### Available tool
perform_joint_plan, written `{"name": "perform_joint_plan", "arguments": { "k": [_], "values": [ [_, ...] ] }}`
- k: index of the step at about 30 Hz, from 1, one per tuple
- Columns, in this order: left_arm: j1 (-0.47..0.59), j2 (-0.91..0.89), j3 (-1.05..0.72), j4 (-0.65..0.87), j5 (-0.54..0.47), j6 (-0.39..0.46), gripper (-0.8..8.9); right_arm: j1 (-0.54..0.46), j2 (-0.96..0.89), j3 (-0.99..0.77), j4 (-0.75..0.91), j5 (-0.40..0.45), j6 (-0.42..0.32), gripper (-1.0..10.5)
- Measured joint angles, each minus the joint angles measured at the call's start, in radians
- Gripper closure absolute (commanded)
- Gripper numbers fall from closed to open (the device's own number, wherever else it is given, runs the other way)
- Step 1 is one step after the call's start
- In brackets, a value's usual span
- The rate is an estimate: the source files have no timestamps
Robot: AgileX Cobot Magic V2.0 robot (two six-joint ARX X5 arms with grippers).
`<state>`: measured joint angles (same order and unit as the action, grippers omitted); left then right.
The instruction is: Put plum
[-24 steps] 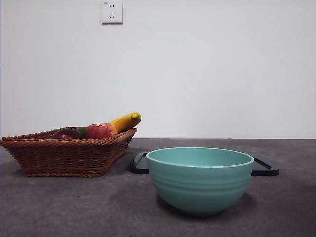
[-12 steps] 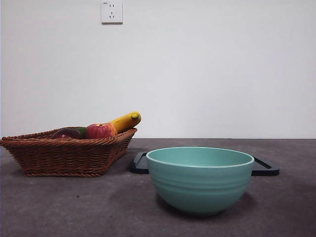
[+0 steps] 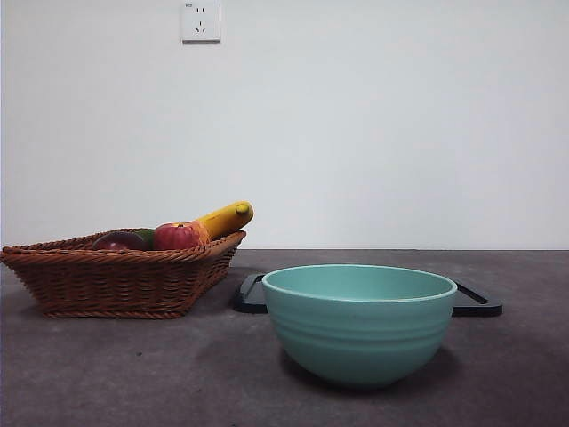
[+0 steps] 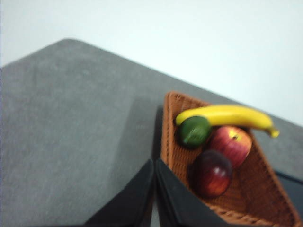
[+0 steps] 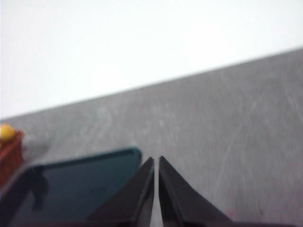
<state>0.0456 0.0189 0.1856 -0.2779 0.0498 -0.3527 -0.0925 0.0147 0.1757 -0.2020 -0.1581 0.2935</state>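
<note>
The plum is dark maroon and glossy and lies in a brown wicker basket beside a red-yellow apple, a green fruit and a banana. In the front view only its top shows over the basket rim. My left gripper hangs above the table by the basket's corner, jaws shut and empty. My right gripper is shut and empty too, over the table near the black tray.
A teal bowl stands in the front middle of the table. Behind it lies the flat black tray. The apple and banana rise above the basket rim. A white wall with a socket stands behind.
</note>
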Motion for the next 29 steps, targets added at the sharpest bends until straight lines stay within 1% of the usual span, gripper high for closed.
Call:
{"name": "perform_joint_plan", "arguments": {
  "k": [5, 9, 12, 15, 20, 22, 25, 29],
  "values": [
    [0.000, 0.072, 0.108, -0.040, 0.006, -0.003, 8.04, 0.000, 0.074, 0.140, -0.084, 0.000, 0.001, 9.4],
    [0.000, 0.164, 0.212, -0.069, 0.081, -0.003, 8.04, 0.000, 0.168, 0.261, -0.151, -0.018, 0.000, 9.4],
    [0.000, 0.249, 0.285, -0.101, 0.159, 0.009, 8.04, 0.000, 0.262, 0.352, -0.202, -0.082, -0.002, 9.4],
    [0.000, 0.353, 0.360, -0.146, 0.246, 0.040, 8.04, 0.000, 0.368, 0.439, -0.267, -0.161, -0.012, 9.4],
    [-0.002, 0.521, 0.488, -0.235, 0.393, 0.106, 8.04, 0.005, 0.544, 0.583, -0.388, -0.293, -0.054, 9.4],
    [-0.011, 0.581, 0.534, -0.274, 0.439, 0.135, 8.04, 0.019, 0.596, 0.629, -0.427, -0.323, -0.074, 9.4],
    [-0.026, 0.662, 0.598, -0.334, 0.478, 0.182, 8.04, 0.047, 0.662, 0.693, -0.483, -0.365, -0.106, 9.4],
    [-0.049, 0.741, 0.676, -0.423, 0.510, 0.238, 8.05, 0.094, 0.731, 0.767, -0.554, -0.400, -0.148, 9.4]
  ]
}}
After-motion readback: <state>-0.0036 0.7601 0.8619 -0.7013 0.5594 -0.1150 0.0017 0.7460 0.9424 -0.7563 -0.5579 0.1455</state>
